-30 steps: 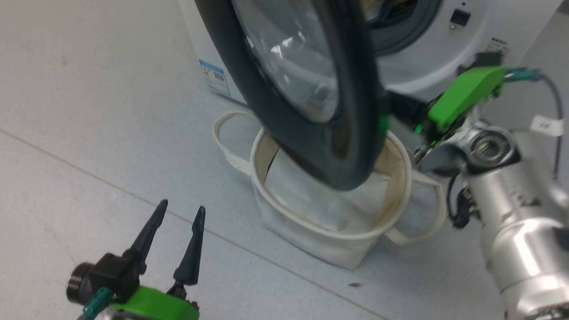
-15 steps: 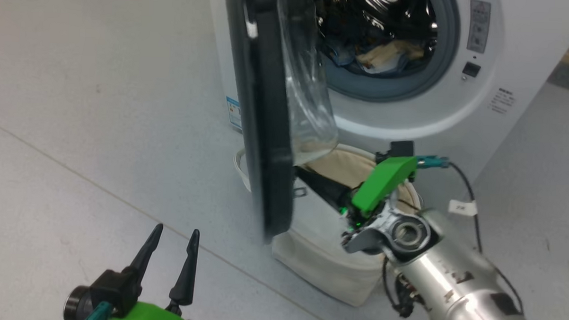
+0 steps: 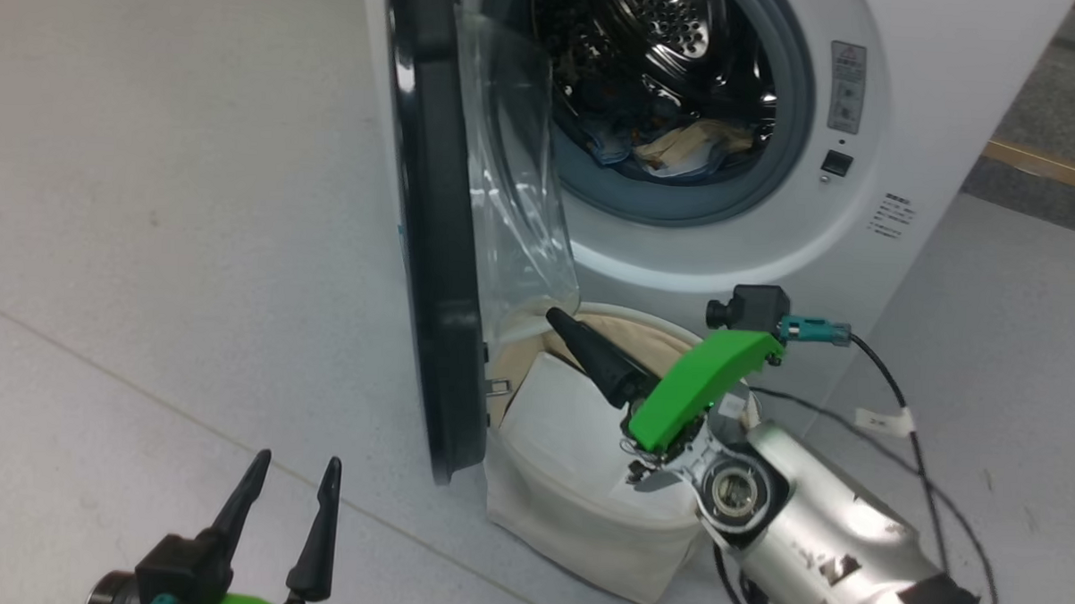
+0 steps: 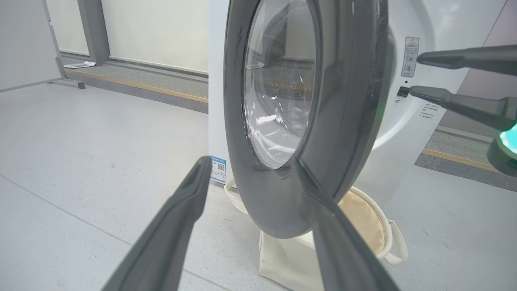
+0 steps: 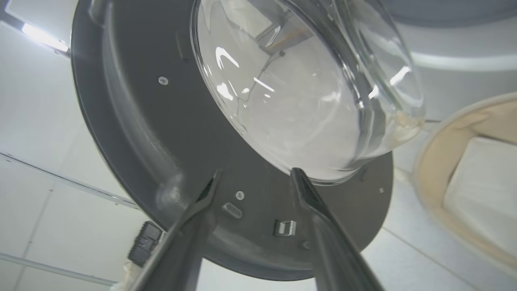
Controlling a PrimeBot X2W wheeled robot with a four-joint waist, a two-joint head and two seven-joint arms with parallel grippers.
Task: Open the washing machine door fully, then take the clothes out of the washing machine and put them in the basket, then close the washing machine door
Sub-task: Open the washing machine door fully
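Head view: white washing machine (image 3: 911, 100), its door (image 3: 432, 245) edge-on, partly open above the basket (image 3: 583, 527); clothes (image 3: 677, 150) lie in the drum. Right gripper (image 5: 256, 173) beside the door's inner face and left gripper (image 3: 299, 459) both spread, empty. Unheld, the door may swing back.

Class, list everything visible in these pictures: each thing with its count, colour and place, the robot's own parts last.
washing machine: one, white, on the floor.
washing machine door: one, black-rimmed clear glass, swung open.
clothes: heap, light blue and cream, in the drum.
basket: one, cream, on floor before the machine.
sheet: one, white, inside the basket.
left gripper: one, dark, open, facing the door's outside.
right gripper: one, dark, open, above the basket.
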